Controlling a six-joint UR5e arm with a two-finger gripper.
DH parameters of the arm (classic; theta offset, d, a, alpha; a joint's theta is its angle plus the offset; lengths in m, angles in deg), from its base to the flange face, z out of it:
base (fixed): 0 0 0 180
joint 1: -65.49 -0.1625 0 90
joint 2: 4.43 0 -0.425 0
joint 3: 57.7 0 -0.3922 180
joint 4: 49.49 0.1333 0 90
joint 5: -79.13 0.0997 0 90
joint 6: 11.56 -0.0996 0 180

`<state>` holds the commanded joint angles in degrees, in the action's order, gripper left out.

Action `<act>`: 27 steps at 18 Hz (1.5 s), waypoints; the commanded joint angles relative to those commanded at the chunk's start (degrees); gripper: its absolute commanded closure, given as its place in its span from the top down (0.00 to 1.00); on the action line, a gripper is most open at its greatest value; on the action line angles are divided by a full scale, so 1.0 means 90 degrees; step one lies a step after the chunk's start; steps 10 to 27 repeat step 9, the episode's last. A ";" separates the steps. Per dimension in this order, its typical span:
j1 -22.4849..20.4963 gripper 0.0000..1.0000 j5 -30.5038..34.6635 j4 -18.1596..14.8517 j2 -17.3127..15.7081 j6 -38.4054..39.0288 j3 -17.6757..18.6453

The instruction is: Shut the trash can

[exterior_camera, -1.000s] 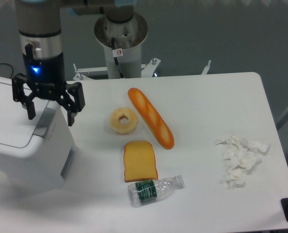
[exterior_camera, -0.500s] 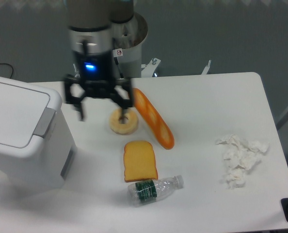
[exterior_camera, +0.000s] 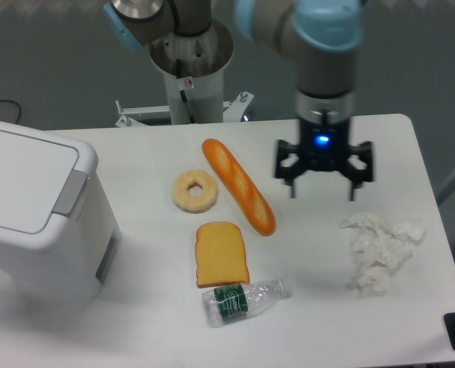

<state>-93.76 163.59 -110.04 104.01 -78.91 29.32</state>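
The trash can (exterior_camera: 36, 215) is a large white boxy bin at the table's left edge. Its flat lid lies down flush on top, with a grey latch panel on its right side. My gripper (exterior_camera: 322, 192) hangs open and empty above the right half of the table, far from the can, between the baguette and the crumpled tissue. Its two dark fingers (exterior_camera: 290, 181) point down, spread wide.
On the white table (exterior_camera: 411, 153) lie a baguette (exterior_camera: 238, 186), a donut (exterior_camera: 195, 190), a slice of toast (exterior_camera: 221, 254), a small plastic bottle (exterior_camera: 245, 299) with a green label, and crumpled white tissue (exterior_camera: 379, 251). The arm's base column (exterior_camera: 191, 73) stands at the back.
My gripper has swept from above the trash can's right edge rightward across the table to above the right half. It stayed open. The can's lid lies flat throughout.
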 joint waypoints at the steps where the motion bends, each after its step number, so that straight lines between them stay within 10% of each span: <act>1: -0.0118 1.00 0.0116 0.0000 0.0185 -0.0587 -0.0049; 8: -0.0275 1.00 0.0898 0.0108 0.0968 -0.1706 -0.0264; 27: -0.0285 1.00 0.0899 0.0108 0.0997 -0.1677 -0.0264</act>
